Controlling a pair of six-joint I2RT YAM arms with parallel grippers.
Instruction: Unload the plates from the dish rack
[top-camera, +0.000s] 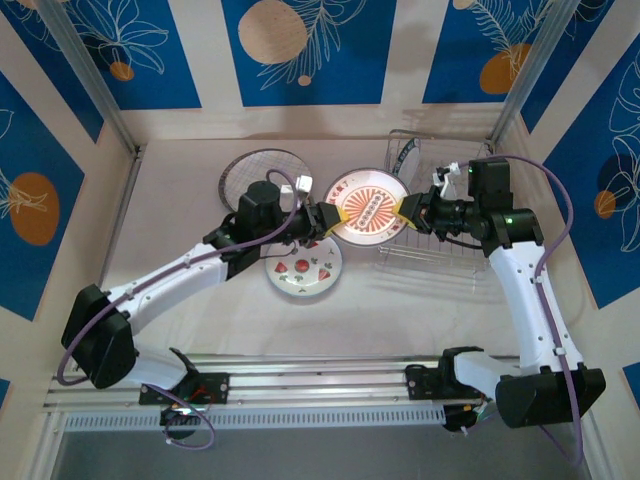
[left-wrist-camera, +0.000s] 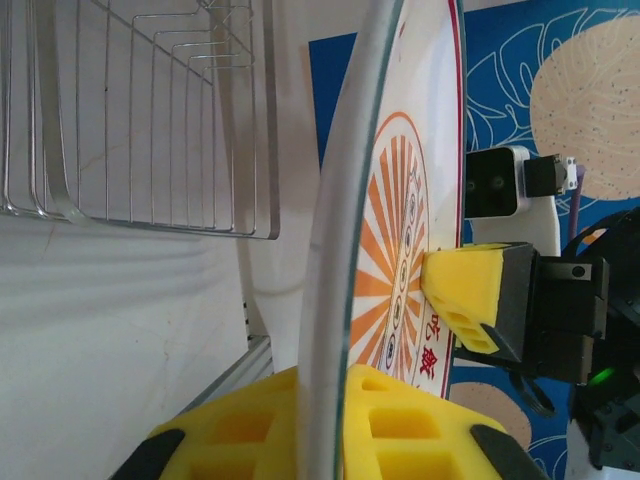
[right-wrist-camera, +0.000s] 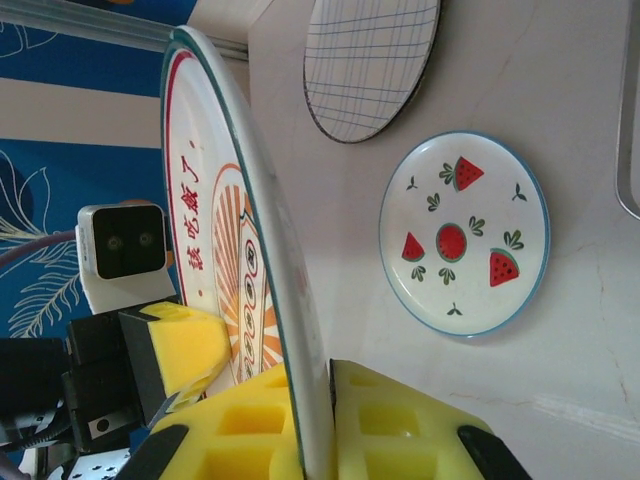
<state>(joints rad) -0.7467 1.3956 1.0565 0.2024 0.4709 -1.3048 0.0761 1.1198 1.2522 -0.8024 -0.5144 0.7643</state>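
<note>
Red-lettered plate pinched at opposite rims, left gripper clamped on its left edge, right gripper on its right, just beside the dish rack. Watermelon plate flat on the table by the left gripper, crosshatched plate farther back; bare tabletop nearer the bases.

The table is a pale, off-white surface. Two plates lie flat on it, apart: a crosshatched plate toward the rear and a watermelon-marked plate nearer the front. The wire dish rack stands on it at the right rear.
</note>
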